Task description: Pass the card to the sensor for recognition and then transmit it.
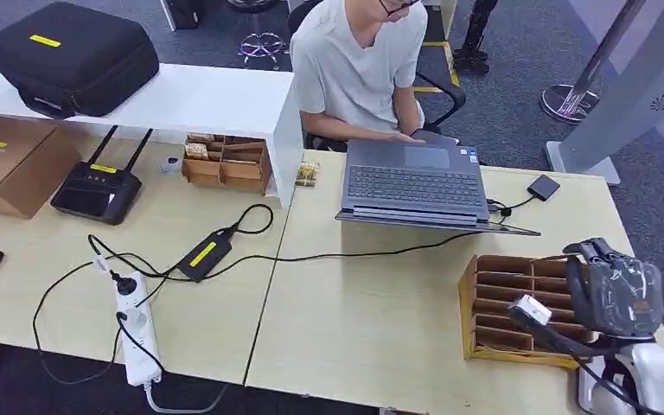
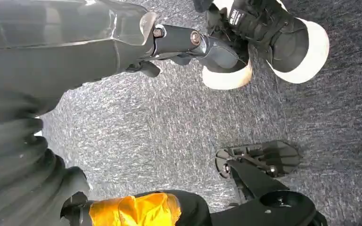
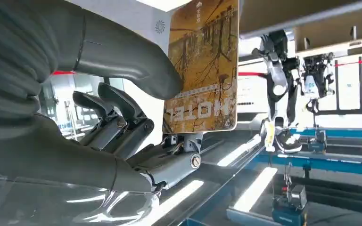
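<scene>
At the lower right of the head view, the right hand [image 1: 616, 294] hangs over the wooden slotted organiser [image 1: 519, 311] at the near edge of the pale surface [image 1: 372, 320]; in the centre of the right wrist view its thumb presses the card [image 3: 203, 66] against the darker fingers [image 3: 122, 120], so this hand is clamped on the card. The sensor cannot be identified with certainty; a small dark box [image 1: 543, 187] on a cable lies right of the laptop [image 1: 415, 183], where a person [image 1: 359, 60] sits. The left hand [image 2: 188, 44] hangs over grey carpet, fingers spread with nothing in them.

Handling, as a judgement: the card looks thin, flat, light and stiff, with a glossy face likely to slip under a loose pinch. The hold sits at one edge, leaving most of the face free, which suits presenting it flat to a reader.

Appearance: a rectangular card printed with golden-yellow trees, a pale band, and the word HOTEL, seen inverted.
</scene>
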Robot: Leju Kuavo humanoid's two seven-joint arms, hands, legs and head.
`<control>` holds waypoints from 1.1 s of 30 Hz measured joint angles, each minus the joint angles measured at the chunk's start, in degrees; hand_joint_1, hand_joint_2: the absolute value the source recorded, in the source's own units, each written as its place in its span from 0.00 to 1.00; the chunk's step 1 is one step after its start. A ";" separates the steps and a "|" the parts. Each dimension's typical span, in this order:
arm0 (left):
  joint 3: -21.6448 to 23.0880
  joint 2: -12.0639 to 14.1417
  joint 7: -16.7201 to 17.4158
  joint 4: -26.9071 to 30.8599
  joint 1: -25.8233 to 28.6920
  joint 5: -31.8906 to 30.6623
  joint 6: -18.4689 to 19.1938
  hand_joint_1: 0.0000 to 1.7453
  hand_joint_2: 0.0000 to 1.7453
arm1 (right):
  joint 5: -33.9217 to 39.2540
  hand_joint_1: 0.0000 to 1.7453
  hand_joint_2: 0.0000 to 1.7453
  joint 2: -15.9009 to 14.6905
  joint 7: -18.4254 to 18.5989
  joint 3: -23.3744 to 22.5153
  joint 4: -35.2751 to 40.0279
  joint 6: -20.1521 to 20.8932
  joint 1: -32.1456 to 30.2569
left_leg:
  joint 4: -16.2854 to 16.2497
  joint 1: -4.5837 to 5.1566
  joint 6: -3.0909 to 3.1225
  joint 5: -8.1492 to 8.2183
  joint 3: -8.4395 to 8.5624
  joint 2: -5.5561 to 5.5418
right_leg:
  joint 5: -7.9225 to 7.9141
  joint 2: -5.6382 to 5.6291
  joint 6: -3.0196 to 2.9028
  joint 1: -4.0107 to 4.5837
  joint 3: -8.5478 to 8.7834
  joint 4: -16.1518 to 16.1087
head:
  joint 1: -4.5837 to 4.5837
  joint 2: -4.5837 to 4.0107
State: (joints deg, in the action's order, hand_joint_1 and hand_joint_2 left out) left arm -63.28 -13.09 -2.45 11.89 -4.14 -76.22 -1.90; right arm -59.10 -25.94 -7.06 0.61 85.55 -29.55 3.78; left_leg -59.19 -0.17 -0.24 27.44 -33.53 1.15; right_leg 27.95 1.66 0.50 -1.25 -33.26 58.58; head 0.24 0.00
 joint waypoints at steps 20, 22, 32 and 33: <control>1.70 -0.02 0.00 0.00 -0.03 -1.70 0.65 0.00 1.00 | -4.68 1.00 1.00 4.33 1.44 1.99 -8.41 -8.76 6.58 | 0.00 0.00 -0.02 -0.03 -0.01 -0.01 | -0.01 0.01 0.00 0.00 0.01 0.02 | 0.00 0.00; 1.79 0.00 0.00 0.00 -0.03 -1.77 0.68 0.00 1.00 | -5.29 1.00 1.00 4.63 1.73 2.05 -9.40 -9.38 7.74 | 0.00 0.00 -0.05 -0.05 -0.01 -0.01 | -0.01 0.00 0.00 0.00 0.00 0.02 | 0.00 0.00; 2.60 0.00 -0.02 0.00 -0.07 -2.27 1.22 0.00 1.00 | -9.68 1.00 1.00 6.05 0.96 0.96 -12.22 -9.62 11.55 | 0.00 0.00 -0.05 -0.05 -0.01 -0.02 | -0.01 -0.02 0.00 0.00 -0.01 0.02 | 0.00 0.00; 2.75 0.00 -0.02 0.00 -0.08 -2.45 1.29 0.00 1.00 | -9.96 1.00 1.00 6.10 0.98 0.70 -12.78 -9.62 12.37 | 0.00 0.00 -0.05 -0.06 -0.01 -0.02 | -0.02 -0.02 0.00 0.00 -0.01 0.02 | 0.00 0.00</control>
State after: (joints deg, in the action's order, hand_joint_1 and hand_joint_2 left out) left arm -60.52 -13.09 -2.47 11.89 -4.22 -78.66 -0.61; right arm -69.07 -19.85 -6.08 1.31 72.77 -39.17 16.15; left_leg -59.19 -0.17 -0.29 27.38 -33.54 1.13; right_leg 27.93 1.64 0.50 -1.25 -33.27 58.61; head 0.24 0.00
